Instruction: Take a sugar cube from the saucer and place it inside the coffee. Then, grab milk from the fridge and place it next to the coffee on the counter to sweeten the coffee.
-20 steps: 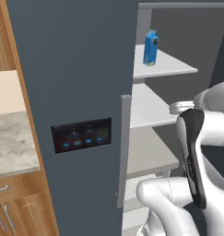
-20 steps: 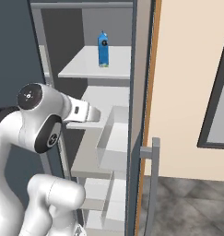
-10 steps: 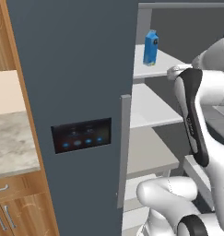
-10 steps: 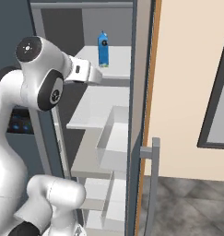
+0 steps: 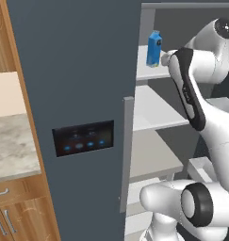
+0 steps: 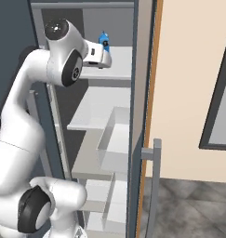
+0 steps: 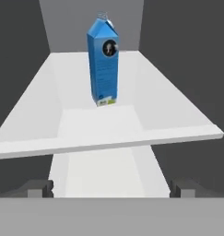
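Observation:
The fridge (image 5: 73,70) stands open, showing pale shelves. On its top shelf (image 7: 76,124) the milk (image 7: 103,60) stands upright, a blue gabled carton with a dark round mark, also visible as the milk (image 5: 154,48) and the milk (image 6: 104,38). My gripper (image 7: 112,186) is open, level with that shelf's front edge and short of the carton, nothing between its fingertips (image 7: 39,186). The hand (image 6: 98,55) sits just in front of the carton. A strip of the counter (image 5: 10,146) lies left of the fridge. Sugar cube, saucer and coffee are out of view.
The fridge door carries a black panel (image 5: 83,138) with blue lights and a long grey handle (image 5: 127,150). Lower shelves (image 5: 156,110) and a door bin (image 6: 116,135) sit under my arm. Wooden cabinets (image 5: 17,216) are at lower left, a beige wall (image 6: 189,83) on the right.
The arm has risen from the middle shelves to the top shelf, bringing the hand close to the milk. The jaws stayed open.

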Available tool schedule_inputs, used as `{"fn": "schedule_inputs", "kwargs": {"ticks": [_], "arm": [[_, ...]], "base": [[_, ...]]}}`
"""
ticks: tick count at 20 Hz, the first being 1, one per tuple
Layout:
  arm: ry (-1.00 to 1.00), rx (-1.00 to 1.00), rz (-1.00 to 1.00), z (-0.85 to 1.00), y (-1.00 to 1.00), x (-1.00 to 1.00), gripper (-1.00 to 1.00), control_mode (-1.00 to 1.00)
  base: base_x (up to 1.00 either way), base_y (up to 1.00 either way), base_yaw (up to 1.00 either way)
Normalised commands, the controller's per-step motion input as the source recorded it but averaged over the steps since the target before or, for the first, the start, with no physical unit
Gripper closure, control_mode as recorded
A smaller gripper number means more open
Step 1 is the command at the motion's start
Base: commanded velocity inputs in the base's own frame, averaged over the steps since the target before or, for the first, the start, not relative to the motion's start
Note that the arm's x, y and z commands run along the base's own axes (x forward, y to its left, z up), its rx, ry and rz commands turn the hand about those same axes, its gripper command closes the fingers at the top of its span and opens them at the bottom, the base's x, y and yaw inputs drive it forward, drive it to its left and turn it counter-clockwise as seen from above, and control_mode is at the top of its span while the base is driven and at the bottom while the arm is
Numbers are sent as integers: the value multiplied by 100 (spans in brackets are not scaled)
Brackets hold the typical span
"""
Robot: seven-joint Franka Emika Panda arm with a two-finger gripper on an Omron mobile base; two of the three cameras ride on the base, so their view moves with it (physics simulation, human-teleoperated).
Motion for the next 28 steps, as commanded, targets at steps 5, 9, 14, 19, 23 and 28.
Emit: {"fn": "schedule_inputs", "kwargs": {"ticks": [5,9,14,19,23,28], "arm": [[0,0,0,-6,0,90,-100,-100],[-2,1,-2,0,0,82,-100,-100],[0,0,0,0,0,59,-100,-100],[0,0,0,-7,0,54,-100,-100],[-2,1,0,-9,0,63,-100,-100],[-3,0,0,-1,0,55,-100,-100]], "base": [[0,0,0],[0,0,0],[0,0,0],[0,0,0],[0,0,0],[0,0,0]]}}
